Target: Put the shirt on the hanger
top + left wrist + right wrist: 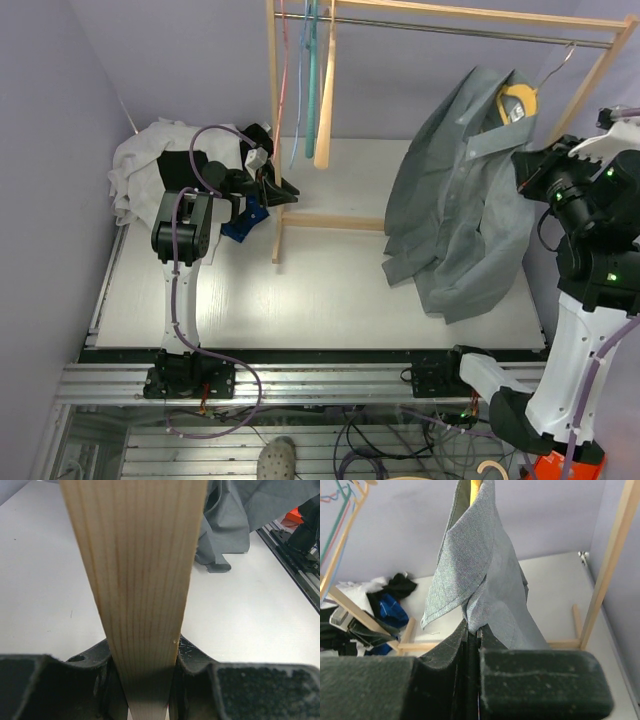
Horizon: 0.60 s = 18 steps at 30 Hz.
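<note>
The grey shirt [460,210] hangs draped on the yellow hanger [517,100], whose silver hook [562,60] is over the rack's rail. The shirt's lower part lies on the table. My right gripper [528,170] is beside the shirt's right shoulder, shut on a fold of its fabric. In the right wrist view the jaws [473,632] pinch the grey cloth [485,575], with a bit of the yellow hanger [475,485] at the top. My left gripper [283,190] is shut on the rack's wooden post [140,570]. In the left wrist view its jaws [145,655] clamp that post.
The wooden clothes rack [300,220] stands on the white table [300,290]. Teal and pink hangers [312,70] hang at its left end. A white garment [145,160] and a dark blue one [243,222] lie at the back left. The shirt's hem shows in the left wrist view [230,520].
</note>
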Motion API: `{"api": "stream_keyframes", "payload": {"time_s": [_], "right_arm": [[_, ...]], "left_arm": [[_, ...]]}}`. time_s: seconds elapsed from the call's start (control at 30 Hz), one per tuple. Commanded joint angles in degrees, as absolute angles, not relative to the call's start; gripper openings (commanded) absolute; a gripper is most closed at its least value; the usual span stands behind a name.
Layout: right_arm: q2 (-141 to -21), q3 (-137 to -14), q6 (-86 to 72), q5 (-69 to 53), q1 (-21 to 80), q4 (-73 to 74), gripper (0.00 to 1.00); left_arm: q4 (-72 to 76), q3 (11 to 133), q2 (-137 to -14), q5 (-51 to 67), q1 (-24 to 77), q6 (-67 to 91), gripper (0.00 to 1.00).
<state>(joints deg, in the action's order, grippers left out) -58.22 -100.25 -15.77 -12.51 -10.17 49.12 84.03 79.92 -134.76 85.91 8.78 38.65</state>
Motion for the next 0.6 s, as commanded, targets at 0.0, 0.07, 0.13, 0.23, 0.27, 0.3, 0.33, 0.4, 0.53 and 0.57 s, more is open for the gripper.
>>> {"api": "stream_keyframes", "payload": {"time_s": [0.0, 0.07, 0.13, 0.23, 0.27, 0.3, 0.33, 0.4, 0.53, 0.57], "right_arm": [[-59.23, -105.68, -14.19, -7.39, -9.1, 46.61, 0.0], [-60.02, -107.18, -14.14, -6.49, -9.05, 46.37, 0.0], [-61.46, -108.9, -14.29, -5.84, -9.05, 46.64, 0.0], [-63.89, -111.05, -14.95, -5.7, -9.05, 47.2, 0.0], [-64.3, -111.07, -15.33, -5.96, -9.07, 46.67, 0.0], [-64.76, -111.09, -15.68, -5.87, -9.06, 46.42, 0.0], [-65.2, -110.95, -16.02, -5.94, -9.08, 46.02, 0.0], [-65.96, -110.7, -16.37, -6.2, -9.11, 45.29, 0.0], [-66.89, -110.49, -16.22, -6.6, -9.13, 43.28, 0.0], [-67.19, -110.81, -16.06, -6.44, -9.14, 43.05, 0.0]], "left_arm": [[98.79, 79.5, -135.06, 85.59, 8.48, 41.15, 0.07], [98.76, 78.88, -134.83, 85.61, 8.44, 40.79, 0.07], [98.79, 78.59, -134.76, 85.65, 8.44, 40.61, 0.07], [98.77, 78.48, -134.83, 85.78, 8.44, 40.64, 0.07], [98.76, 78.44, -134.87, 85.78, 8.44, 40.62, 0.07], [98.79, 78.48, -134.77, 85.78, 8.44, 40.67, 0.07], [98.79, 78.56, -134.74, 85.74, 8.44, 40.69, 0.07], [98.79, 78.57, -134.74, 85.63, 8.44, 40.69, 0.07], [98.76, 78.73, -134.82, 85.6, 8.44, 40.8, 0.07], [98.76, 78.75, -134.81, 85.56, 8.46, 40.82, 0.07]]}}
